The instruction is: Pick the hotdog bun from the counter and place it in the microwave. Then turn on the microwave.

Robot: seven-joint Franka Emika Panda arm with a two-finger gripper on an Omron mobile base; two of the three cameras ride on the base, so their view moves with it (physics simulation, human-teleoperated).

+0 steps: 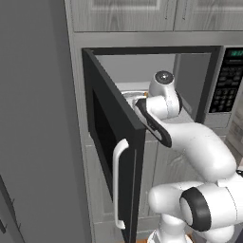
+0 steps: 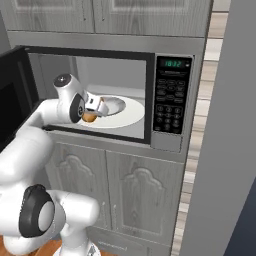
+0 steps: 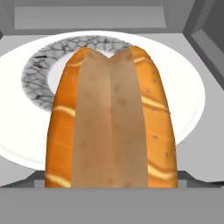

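Note:
The microwave [image 2: 172,135] stands open, its black door [image 1: 114,137] swung out to the left. My arm reaches into the cavity. My gripper [image 2: 95,113] holds the hotdog bun [image 2: 89,118] with its jaws spread wide around it, just inside the front edge, at the near rim of the white turntable [image 2: 127,112]. In the hand view the orange-brown hotdog bun [image 3: 113,122] runs lengthwise away from the hand over the turntable [image 3: 188,96]; the bun hides the fingertips. The counter is out of view.
The keypad [image 2: 172,97] with its green display sits right of the cavity. The door's white handle [image 1: 118,185] juts out to the left. A tall grey panel [image 1: 33,118] stands on the left, and grey cabinets [image 2: 125,195] lie below the microwave.

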